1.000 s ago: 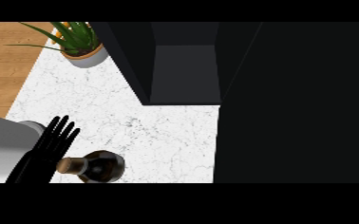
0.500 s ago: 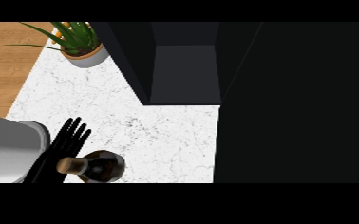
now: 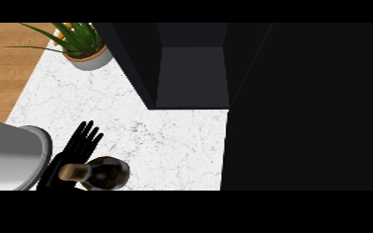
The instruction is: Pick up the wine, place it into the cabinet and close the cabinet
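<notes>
The wine (image 3: 102,173) is a dark bottle with a tan cork top, and it is standing on the counter down at about 7 o'clock in the head view. It is sitting just right of the left hand, and I cannot tell if the 2 are touching.

The cabinet (image 3: 193,74) is the biggest thing. It is a big black box with its inside showing, sitting up at 12 o'clock, well away from the bottle.

The counter (image 3: 160,138) is showing white with thin gray lines, and it is filling the left half.

A gray round thing (image 3: 18,155) is poking in at 8 o'clock.

A plant (image 3: 80,44) with long green leaves is sitting in a pot at 10 o'clock.

The left hand (image 3: 69,153) is coming in at 7 o'clock with its black fingers straight and spread, holding nothing.
</notes>
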`<state>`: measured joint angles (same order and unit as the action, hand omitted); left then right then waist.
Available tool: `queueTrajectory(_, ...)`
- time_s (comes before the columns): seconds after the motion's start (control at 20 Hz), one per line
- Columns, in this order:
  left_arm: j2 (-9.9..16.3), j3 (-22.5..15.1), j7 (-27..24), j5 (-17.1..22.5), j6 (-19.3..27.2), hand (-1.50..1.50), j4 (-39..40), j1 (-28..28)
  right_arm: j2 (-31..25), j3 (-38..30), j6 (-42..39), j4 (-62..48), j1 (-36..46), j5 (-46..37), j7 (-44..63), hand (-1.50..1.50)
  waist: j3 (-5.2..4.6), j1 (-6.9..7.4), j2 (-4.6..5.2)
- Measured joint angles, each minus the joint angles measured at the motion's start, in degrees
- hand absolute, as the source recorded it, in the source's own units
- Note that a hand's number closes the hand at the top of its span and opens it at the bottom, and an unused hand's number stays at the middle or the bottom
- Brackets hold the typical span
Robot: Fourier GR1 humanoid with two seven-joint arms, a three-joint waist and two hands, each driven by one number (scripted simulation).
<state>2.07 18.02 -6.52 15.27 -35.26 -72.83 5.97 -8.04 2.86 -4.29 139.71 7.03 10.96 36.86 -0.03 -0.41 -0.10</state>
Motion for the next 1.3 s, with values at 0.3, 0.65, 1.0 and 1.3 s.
queueTrajectory(0.3, 0.0, -1.8, -2.8, -0.2, 0.2, -1.50, 2.9, 0.2, -0.2, -0.6, -0.9, -0.1, -0.1, -0.1, -0.4, -1.50, 0.01, 0.09, 0.00)
queueTrajectory(0.65, -0.4, -2.2, -4.7, 1.1, -0.3, 1.50, 6.3, -1.4, 0.6, -0.4, -1.7, 0.0, -2.0, -0.4, -1.9, -1.50, 0.04, 0.07, -0.02)
queueTrajectory(1.0, 0.1, -4.3, -6.9, 1.4, -4.6, 1.50, 8.5, -2.8, 0.9, 0.0, -2.1, -0.1, -2.4, -0.7, -2.2, -1.50, 0.06, 0.08, -0.04)
queueTrajectory(1.3, 1.1, -6.8, -14.5, -6.6, -2.9, 1.50, 7.6, -2.9, 0.6, -1.7, -2.8, -0.3, -1.9, -0.5, -2.4, -1.50, 0.02, -0.06, -0.05)
